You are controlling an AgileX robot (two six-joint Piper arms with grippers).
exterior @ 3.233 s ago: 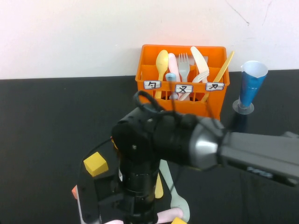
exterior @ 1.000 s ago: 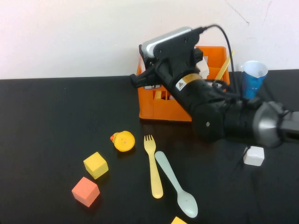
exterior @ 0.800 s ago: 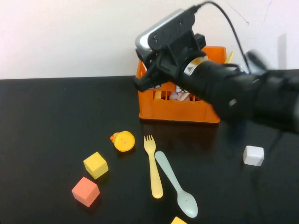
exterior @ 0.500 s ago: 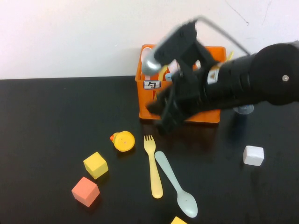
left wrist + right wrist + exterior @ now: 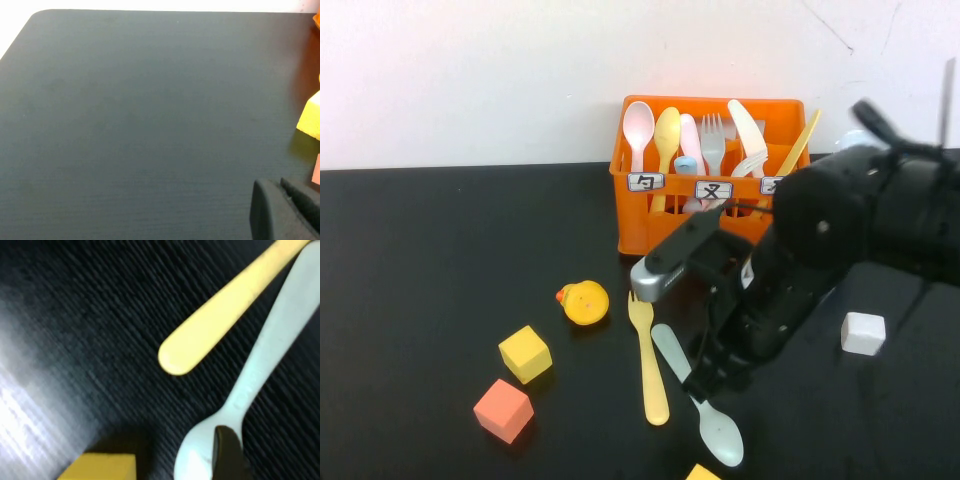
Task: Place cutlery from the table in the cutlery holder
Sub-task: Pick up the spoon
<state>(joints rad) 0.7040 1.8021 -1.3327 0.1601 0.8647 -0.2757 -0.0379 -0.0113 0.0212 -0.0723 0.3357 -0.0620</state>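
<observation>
while the right hand hangs low over the mint-green spoon, finger state not readable | step: centre on its handle, clear of the yellow fork just beside | both lie on the worktop, orange cutlery holder behind | right wrist view alone shows a fingertip at the bowl | left hand parked, state unclear

Fork left of spoon
</observation>
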